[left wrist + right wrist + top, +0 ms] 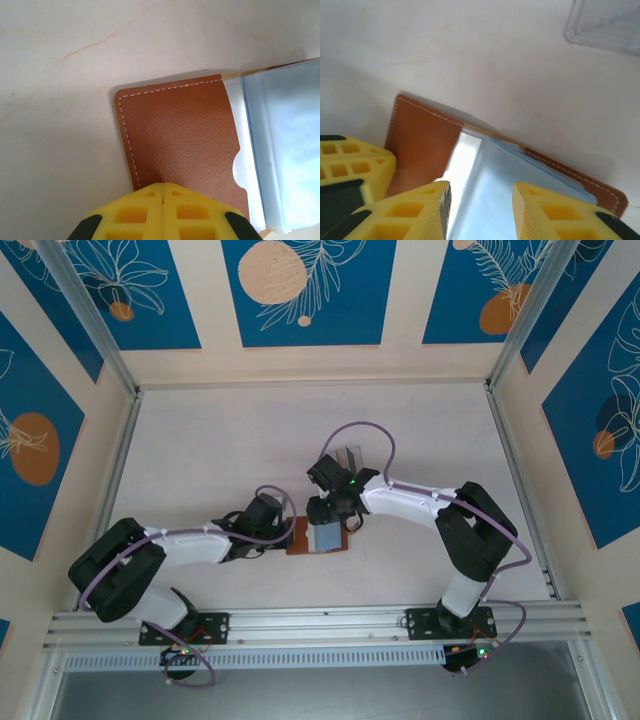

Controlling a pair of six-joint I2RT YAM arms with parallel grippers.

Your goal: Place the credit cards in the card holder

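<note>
1. Leftmost, my left gripper (163, 186) is closed tight, its yellow fingers meeting along one seam with nothing caught between them. The tips touch the card holder (180, 130) on its brown flap and hide that flap's near edge.
2. The card holder lies open and flat on the pale table (60, 100), between my two arms. White stitching (165, 89) runs round the flap.
3. Its bluish sleeves (290, 140) are cut off at the right edge of the left wrist view. Whether they hold credit cards is too blurred to tell.
4. My right gripper (480, 189) hovers over those sleeves, jaws partway apart, and I can make out nothing gripped between them.
5. Farthest right, a clear plastic stand (605, 25) sits apart from the card holder, cut off at the picture's corner.
</note>
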